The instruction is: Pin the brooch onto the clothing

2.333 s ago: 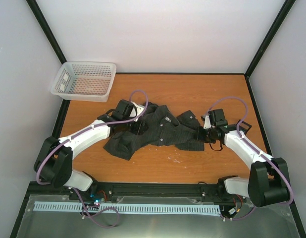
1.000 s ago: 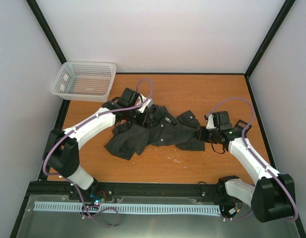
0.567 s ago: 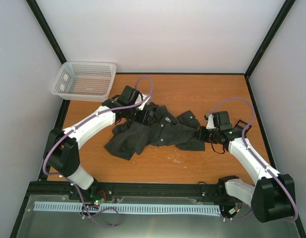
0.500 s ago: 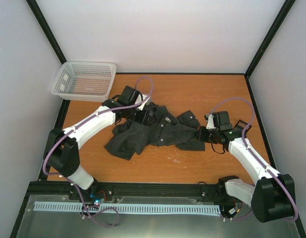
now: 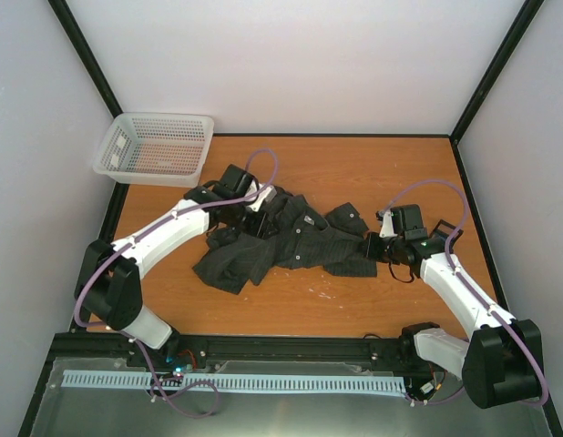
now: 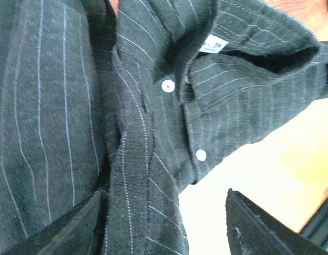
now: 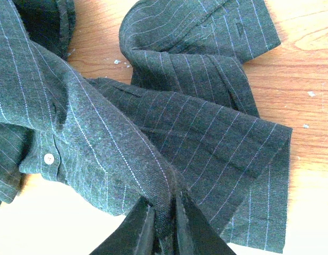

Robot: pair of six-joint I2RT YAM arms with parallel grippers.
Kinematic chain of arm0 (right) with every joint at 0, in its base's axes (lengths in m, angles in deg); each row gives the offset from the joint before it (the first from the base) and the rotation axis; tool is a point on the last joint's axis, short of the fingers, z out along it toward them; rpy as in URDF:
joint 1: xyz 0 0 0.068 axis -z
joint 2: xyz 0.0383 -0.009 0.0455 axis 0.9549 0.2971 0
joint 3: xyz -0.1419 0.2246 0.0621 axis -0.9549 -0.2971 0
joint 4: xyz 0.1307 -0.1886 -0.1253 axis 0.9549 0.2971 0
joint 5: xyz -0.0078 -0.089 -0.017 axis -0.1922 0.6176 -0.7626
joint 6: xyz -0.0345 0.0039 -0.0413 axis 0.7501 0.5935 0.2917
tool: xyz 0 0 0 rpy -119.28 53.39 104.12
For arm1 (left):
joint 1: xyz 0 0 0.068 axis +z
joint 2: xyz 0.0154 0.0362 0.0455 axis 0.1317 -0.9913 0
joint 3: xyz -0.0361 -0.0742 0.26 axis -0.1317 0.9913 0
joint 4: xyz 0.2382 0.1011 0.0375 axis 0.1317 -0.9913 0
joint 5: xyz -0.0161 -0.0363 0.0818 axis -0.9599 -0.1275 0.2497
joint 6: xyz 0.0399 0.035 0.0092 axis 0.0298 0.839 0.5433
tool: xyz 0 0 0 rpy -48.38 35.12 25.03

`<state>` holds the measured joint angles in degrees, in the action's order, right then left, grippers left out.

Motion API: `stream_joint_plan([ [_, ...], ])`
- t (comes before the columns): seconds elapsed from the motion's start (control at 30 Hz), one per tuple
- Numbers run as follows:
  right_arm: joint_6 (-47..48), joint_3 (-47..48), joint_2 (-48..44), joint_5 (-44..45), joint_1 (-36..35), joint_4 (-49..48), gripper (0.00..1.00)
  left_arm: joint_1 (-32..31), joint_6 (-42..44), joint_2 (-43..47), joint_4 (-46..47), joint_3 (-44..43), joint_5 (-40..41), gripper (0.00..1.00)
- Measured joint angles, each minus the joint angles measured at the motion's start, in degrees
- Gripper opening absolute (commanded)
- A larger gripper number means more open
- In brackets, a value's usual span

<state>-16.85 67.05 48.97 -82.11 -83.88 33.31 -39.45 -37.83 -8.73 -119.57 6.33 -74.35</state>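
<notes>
The clothing [image 5: 295, 241], a dark pinstriped shirt, lies crumpled across the middle of the table. My left gripper [image 5: 255, 218] hovers over its collar end. In the left wrist view that gripper [image 6: 163, 204] stands open, a fold of the placket rising between the fingers and the right fingertip [image 6: 254, 223] clear of the cloth. White buttons [image 6: 167, 85] and a collar label [image 6: 210, 45] show there. My right gripper [image 7: 165, 215] is shut on a pinched ridge of the clothing [image 7: 196, 138] at the shirt's right end [image 5: 371, 247]. The brooch is out of view.
A white mesh basket [image 5: 154, 147] sits at the table's back left corner. Small white specks [image 5: 322, 289] lie on the wooden table [image 5: 373, 305] in front of the shirt. Black frame posts rise at the back corners.
My left gripper has shifted a little left and back over the collar, and its jaws have stayed just as open. The right arm has kept its grip and its place over the last second.
</notes>
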Motion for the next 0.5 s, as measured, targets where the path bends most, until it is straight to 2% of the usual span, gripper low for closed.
stream_joint_plan([
  [0.13,0.0,0.0,0.0,-0.1,0.0,0.0,0.12,0.0,-0.7,1.0,0.0,0.8,-3.2,0.48],
  [0.23,0.0,-0.1,0.0,-0.2,0.0,-0.1,0.12,0.0,-0.8,0.9,0.3,0.8,-4.2,0.44],
  [0.4,0.0,-0.1,0.0,-0.2,0.0,0.0,0.12,0.0,-0.9,-0.9,0.4,0.8,-4.3,0.44],
  [0.43,0.0,-0.1,0.0,-0.2,0.0,-0.1,0.12,0.0,-0.9,-1.4,0.4,0.8,-4.4,0.41],
  [0.5,0.0,-0.1,0.0,-0.2,0.0,-0.1,0.12,0.0,-0.9,-1.7,0.5,1.1,-4.6,0.29],
])
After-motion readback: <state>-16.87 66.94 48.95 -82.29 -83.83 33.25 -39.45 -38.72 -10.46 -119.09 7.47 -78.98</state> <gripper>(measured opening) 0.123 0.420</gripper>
